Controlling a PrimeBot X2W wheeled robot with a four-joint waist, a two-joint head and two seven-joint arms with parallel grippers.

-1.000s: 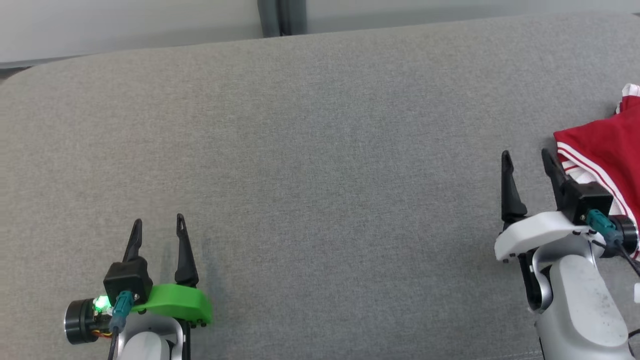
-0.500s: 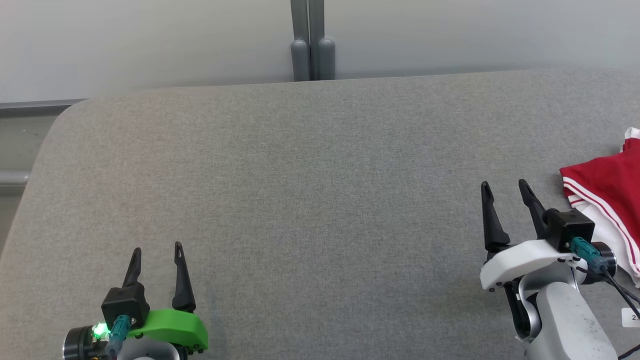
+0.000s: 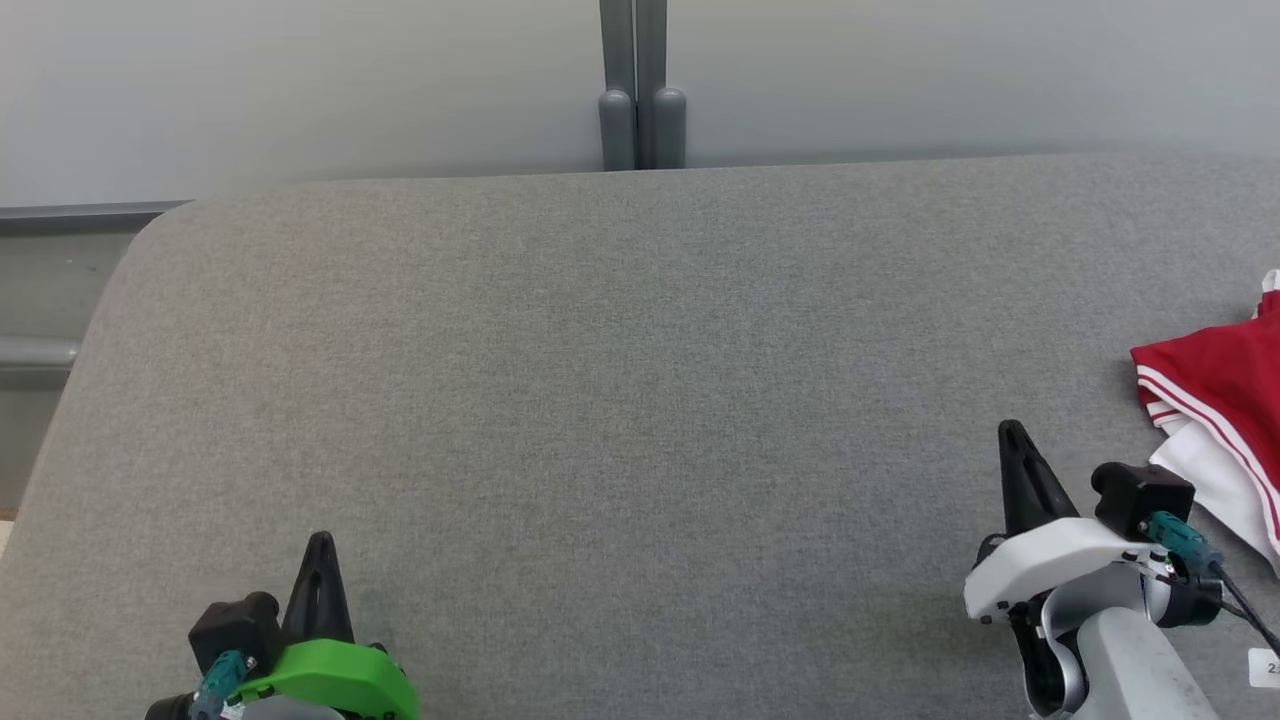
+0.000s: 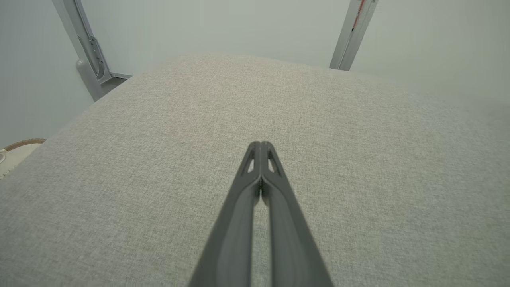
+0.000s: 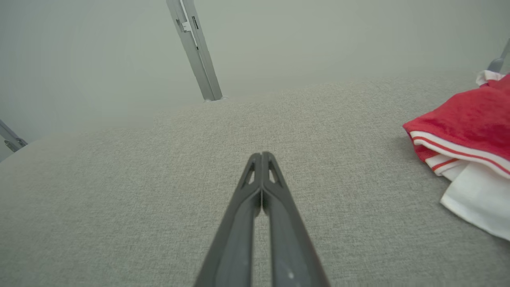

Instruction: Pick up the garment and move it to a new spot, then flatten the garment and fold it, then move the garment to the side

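The garment (image 3: 1215,400) is red with white stripes and a white part, bunched at the right edge of the grey padded surface (image 3: 620,400); the right wrist view has the garment (image 5: 466,139) at its right side. My right gripper (image 3: 1012,437) is shut and empty, a short way left of the garment and apart from it; its tips (image 5: 261,156) meet over bare cloth. At the lower left my left gripper (image 3: 321,548) is shut on nothing, far from the garment, its fingers (image 4: 261,145) pressed together above the surface.
A pale wall with a grey upright post (image 3: 640,85) runs behind the surface. The surface's rounded left corner (image 3: 150,240) drops off to the floor. A pale woven object (image 4: 14,153) lies beyond the left edge.
Both grippers have shut and drawn back toward the bottom of the head view. The head camera has tilted up, so the wall and post show more.
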